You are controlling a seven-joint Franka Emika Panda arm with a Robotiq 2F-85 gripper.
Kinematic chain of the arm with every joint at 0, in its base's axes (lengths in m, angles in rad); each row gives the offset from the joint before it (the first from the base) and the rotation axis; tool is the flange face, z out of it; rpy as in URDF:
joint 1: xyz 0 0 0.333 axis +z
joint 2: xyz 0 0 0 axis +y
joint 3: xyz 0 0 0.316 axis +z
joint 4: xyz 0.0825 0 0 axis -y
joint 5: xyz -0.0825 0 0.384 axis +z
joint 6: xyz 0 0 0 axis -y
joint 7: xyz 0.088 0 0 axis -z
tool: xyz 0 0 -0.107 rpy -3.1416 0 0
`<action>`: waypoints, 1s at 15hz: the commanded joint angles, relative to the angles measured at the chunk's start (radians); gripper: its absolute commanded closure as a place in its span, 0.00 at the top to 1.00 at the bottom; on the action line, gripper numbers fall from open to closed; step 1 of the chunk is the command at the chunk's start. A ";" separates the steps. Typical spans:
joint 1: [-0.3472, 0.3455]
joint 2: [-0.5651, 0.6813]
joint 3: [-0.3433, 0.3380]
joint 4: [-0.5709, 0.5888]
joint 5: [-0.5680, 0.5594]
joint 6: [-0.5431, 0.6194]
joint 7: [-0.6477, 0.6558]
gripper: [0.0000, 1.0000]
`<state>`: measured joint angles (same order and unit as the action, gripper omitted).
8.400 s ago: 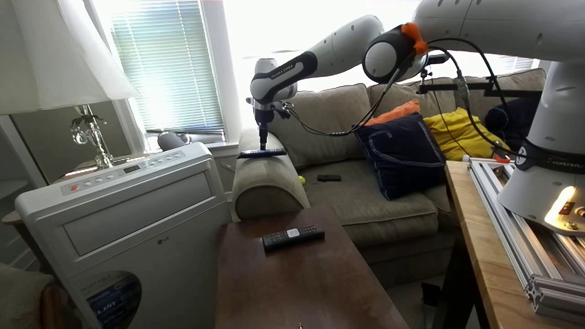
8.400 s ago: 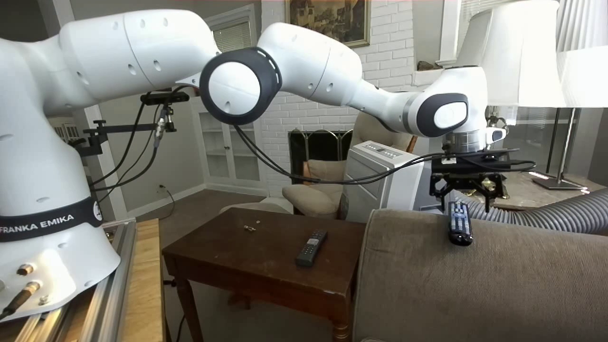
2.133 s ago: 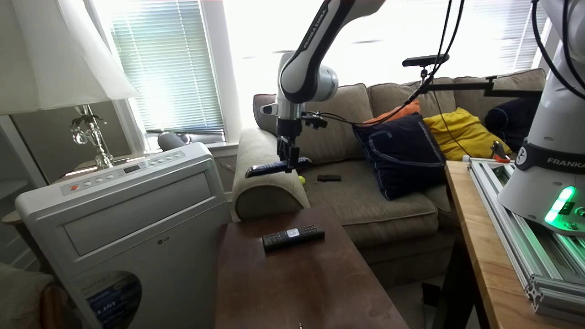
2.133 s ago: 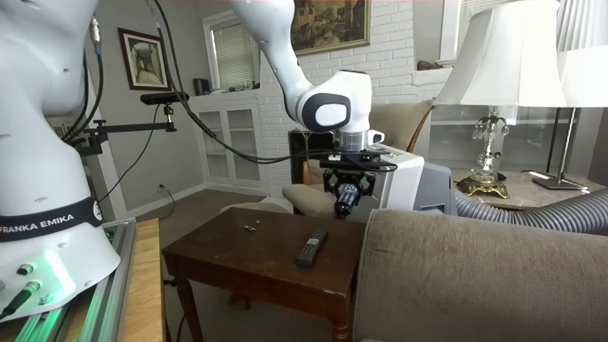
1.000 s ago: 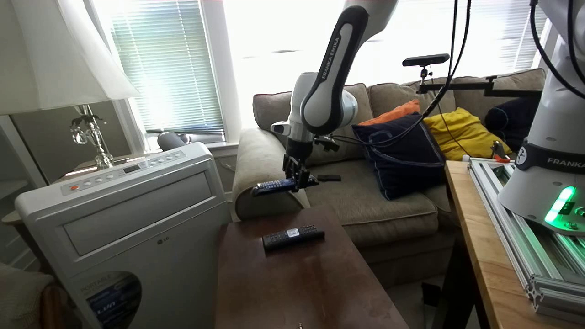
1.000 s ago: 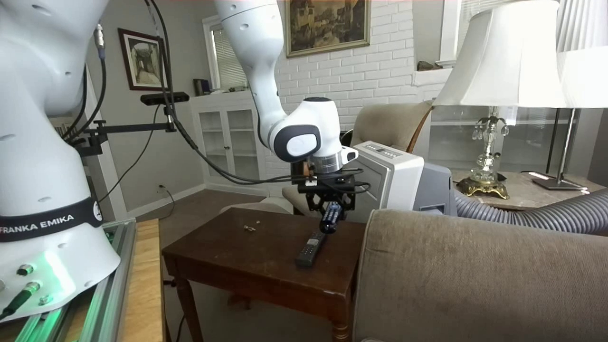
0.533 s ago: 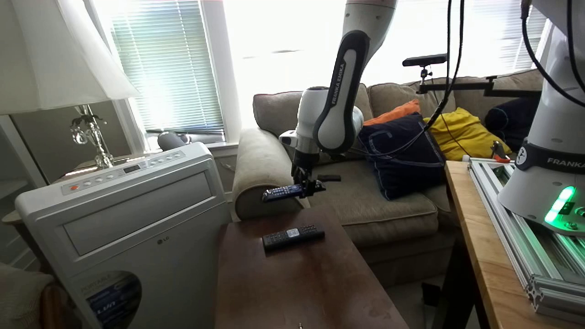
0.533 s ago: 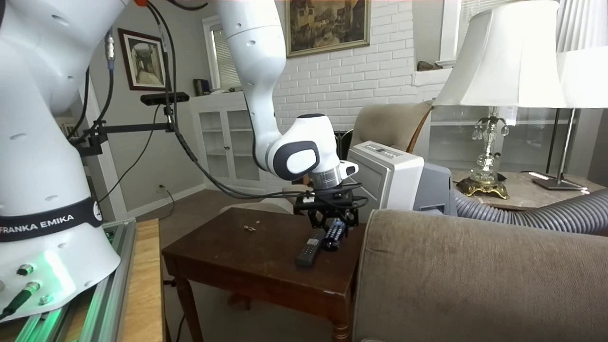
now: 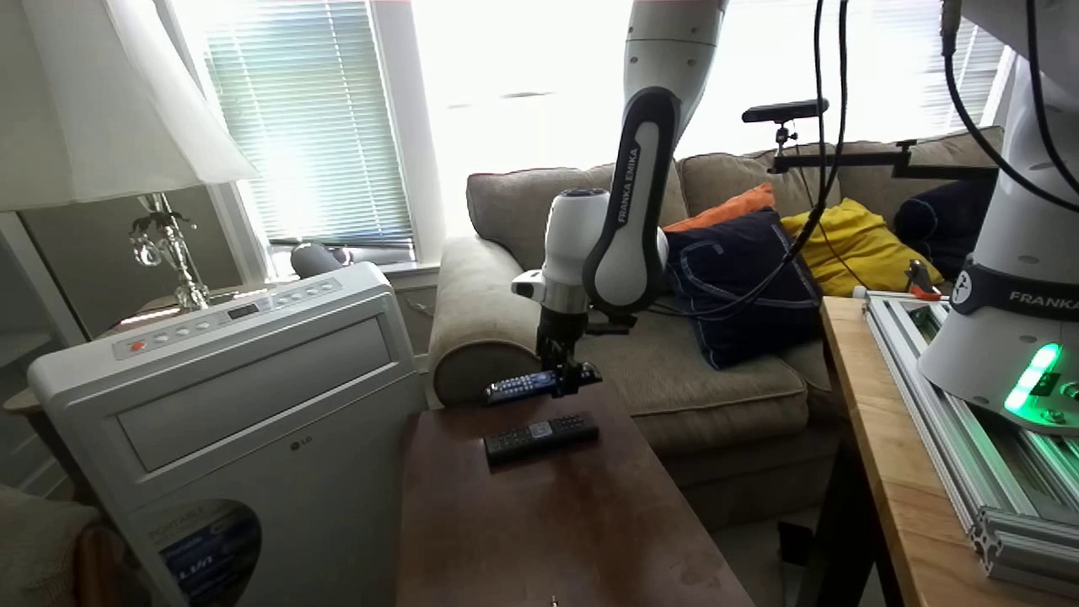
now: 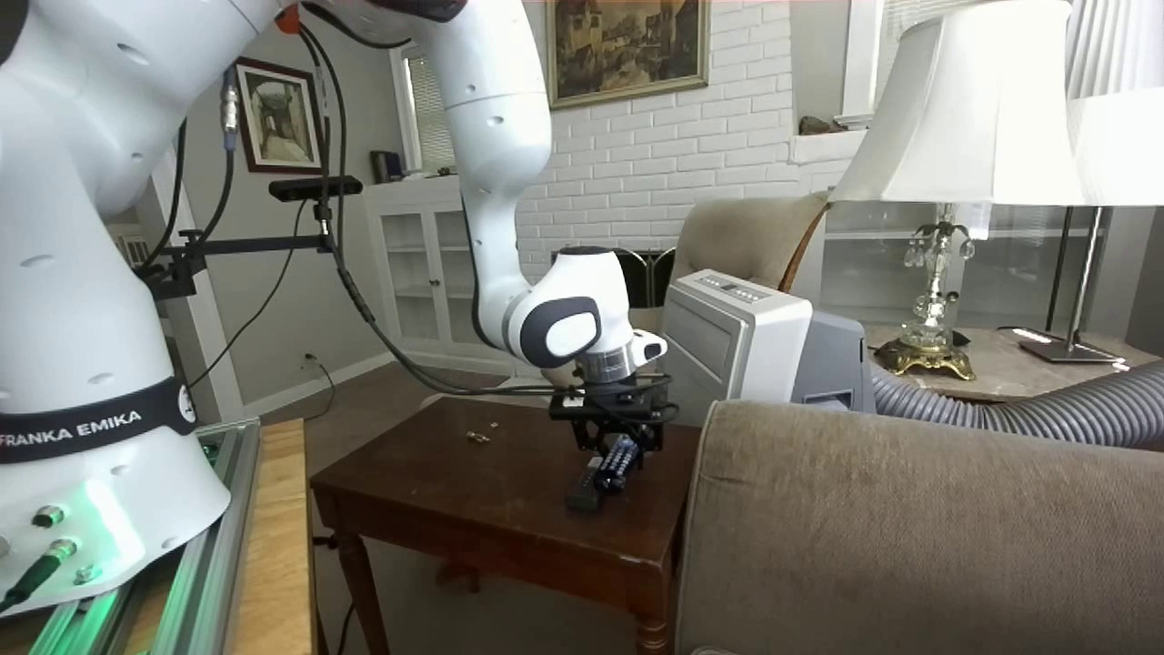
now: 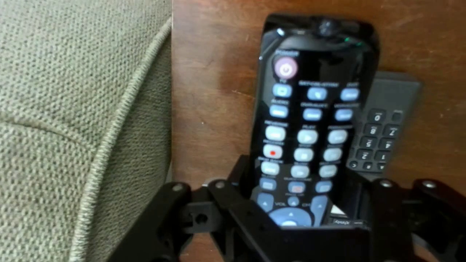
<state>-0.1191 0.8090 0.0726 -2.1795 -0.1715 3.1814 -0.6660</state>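
Note:
My gripper (image 9: 571, 384) is shut on a glossy black remote with blue and white buttons (image 9: 516, 387), gripped across its sides. In the wrist view the fingers (image 11: 243, 173) flank this remote (image 11: 304, 145), and its lower end is hidden behind the gripper's linkage. It hangs low over the brown wooden table (image 10: 473, 473), close to the sofa end; whether it touches the tabletop I cannot tell. A dark grey remote (image 11: 387, 120) lies on the table just beside and partly beneath it. Both exterior views show the pair near each other, the grey remote (image 9: 539, 436) lying flat.
The beige sofa's arm (image 10: 909, 518) rises right beside the table. A white portable air conditioner (image 9: 253, 421) stands along another side. On the sofa seat lie a small dark object (image 9: 618, 327) and a navy cushion (image 9: 742, 287). Small bits (image 10: 477, 438) lie on the tabletop.
The black remote, earlier resting on the sofa arm beneath open jaws, was gripped, lifted and carried over to the table. During the last second it has come down toward the tabletop beside the grey remote.

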 commanded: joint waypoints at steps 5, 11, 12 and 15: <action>-0.056 0.147 0.046 0.179 -0.091 -0.015 0.032 0.24; -0.040 0.206 0.038 0.260 -0.094 -0.046 0.042 0.24; -0.039 0.213 0.037 0.269 -0.094 -0.049 0.041 0.24; -0.032 0.214 0.029 0.285 -0.087 -0.074 0.050 0.75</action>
<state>-0.1526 1.0076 0.1064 -1.9370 -0.2200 3.1453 -0.6643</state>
